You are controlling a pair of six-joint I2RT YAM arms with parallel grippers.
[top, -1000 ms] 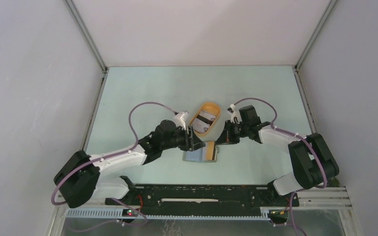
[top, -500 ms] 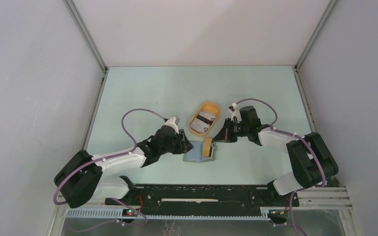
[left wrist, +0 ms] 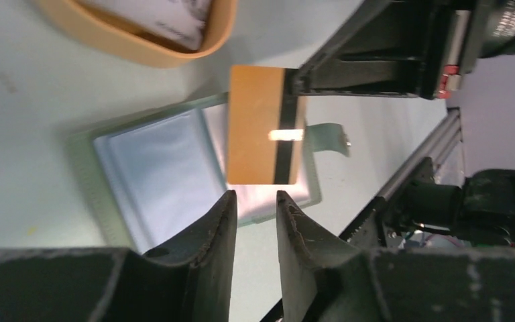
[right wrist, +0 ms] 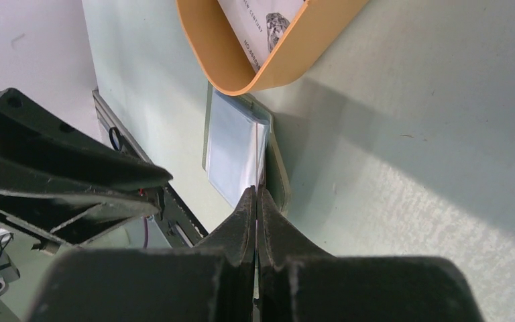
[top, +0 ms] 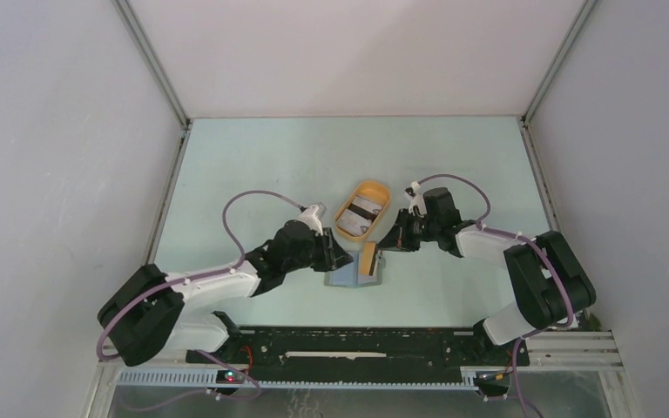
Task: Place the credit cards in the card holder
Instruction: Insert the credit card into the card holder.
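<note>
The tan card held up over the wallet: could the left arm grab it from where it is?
Probably yes. The left fingers sit slightly apart just short of the tan card, whose near edge is free; the right fingers pinch only its striped side, above the wallet.

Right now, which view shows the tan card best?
Left wrist: the tan card shows its whole face and dark stripe. Top external shows a small orange sliver; right wrist sees only its thin edge.

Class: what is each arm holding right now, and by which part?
The right jaws pinch the tan card by its striped edge; the left jaws hold nothing.
</note>
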